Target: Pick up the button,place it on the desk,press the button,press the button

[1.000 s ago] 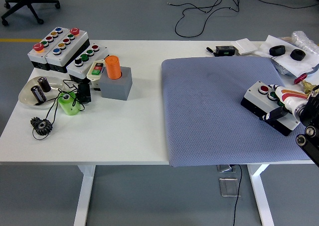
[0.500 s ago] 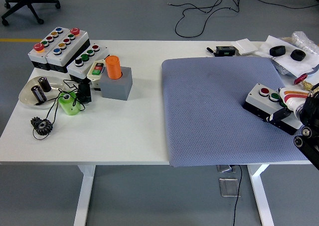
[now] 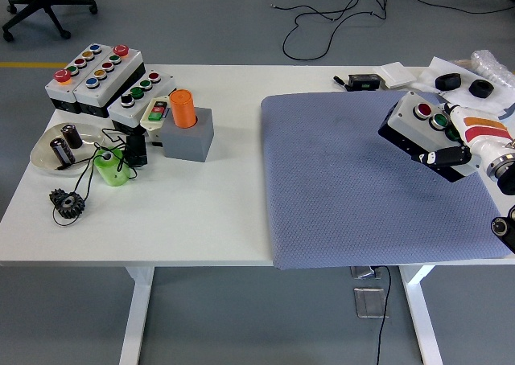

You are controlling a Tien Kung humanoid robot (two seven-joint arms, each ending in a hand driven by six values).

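The right hand, fingers clamped on the white control box with black base, has lifted it, tilted, higher above the blue-grey mat than a second ago, so placing it comes next.

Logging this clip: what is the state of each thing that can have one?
Button box: held, tilted, lifted off the mat.
Right robot hand: shut on the button box.
Blue-grey mat: flat on the table.
Orange cylinder: upright in the grey block.
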